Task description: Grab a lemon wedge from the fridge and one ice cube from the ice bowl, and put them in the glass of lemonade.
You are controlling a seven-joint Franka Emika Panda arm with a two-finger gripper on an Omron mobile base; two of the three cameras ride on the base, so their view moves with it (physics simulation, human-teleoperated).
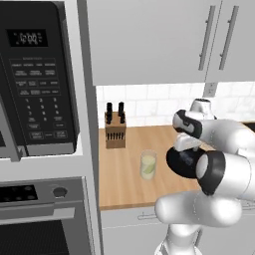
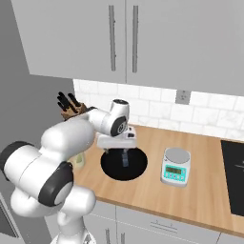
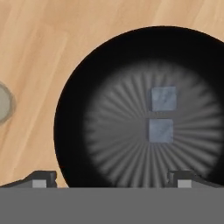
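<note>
Gripper (image 3: pixel 112 179) hangs above the ice bowl (image 3: pixel 70 131), jaws spread wide with nothing between them; the fingertips (image 3: pixel 41 178) sit at the bottom of the hand view, straddling the near part of the bowl. Step in hand looks like the ice pick: the hand points straight down over the dish, not yet low enough to close on anything. Two ice cubes lie on the ribbed floor of the bowl, close together but apart: the nearer cube (image 3: pixel 160 130) and the farther cube (image 3: pixel 164 98), both small, grey-blue and square from above. They sit off to one side of the gap between the fingers, so my read is that the next move needs a sideways shift to centre on one cube, then a straight descent and a close on that cube alone without dragging the other. Small slick cubes could slip out of the pinch. Bowl is a wide, shallow black dish on the wooden counter (image 2: pixel 200 190), with a small scale (image 2: pixel 175 167) beside it. Glass of lemonade (image 1: pixel 148 165) stands on the other side of the bowl, near it; a pale yellow-green piece shows inside, possibly the wedge, cannot confirm. Knife block (image 1: pixel 115 129) stands behind the glass by the tiled wall.
</note>
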